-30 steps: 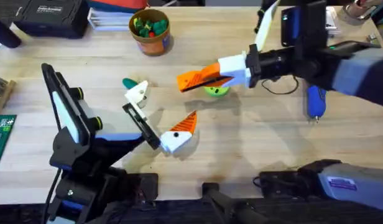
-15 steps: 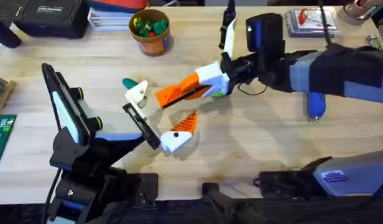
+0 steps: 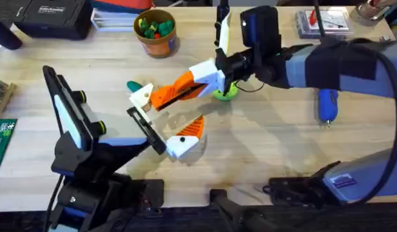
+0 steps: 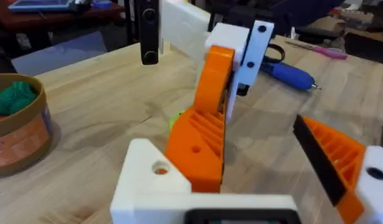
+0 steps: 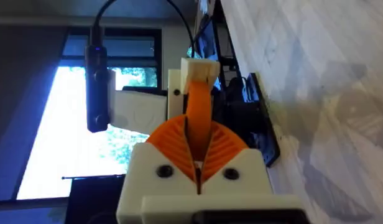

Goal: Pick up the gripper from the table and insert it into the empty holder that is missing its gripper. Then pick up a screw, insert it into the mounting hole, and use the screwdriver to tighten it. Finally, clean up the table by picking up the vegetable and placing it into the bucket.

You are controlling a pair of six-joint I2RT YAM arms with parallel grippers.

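My right gripper (image 3: 185, 84) reaches across the table, shut on the orange ribbed gripper (image 3: 161, 97). The piece's tip touches the white holder (image 3: 142, 96) on my left arm's finger. In the left wrist view the orange gripper (image 4: 201, 137) stands upright against the holder (image 4: 148, 186), right beside the mounting hole (image 4: 160, 168). My left gripper (image 3: 165, 116) is open, and its other finger carries an orange tip (image 3: 191, 129). The blue screwdriver (image 3: 327, 106) lies at the right. The dark green vegetable (image 3: 133, 86) lies just behind the holder. The bucket (image 3: 156, 30) stands at the back.
A lime-green disc (image 3: 225, 94) lies under my right arm. A black case (image 3: 51, 16) sits at the back left and a clear plastic box (image 3: 321, 19) at the back right. A green circuit board (image 3: 1, 143) lies at the left edge. The bucket holds several toy vegetables.
My right arm has swung left with the orange gripper, from over the lime-green disc to the white holder. The left arm has not moved.
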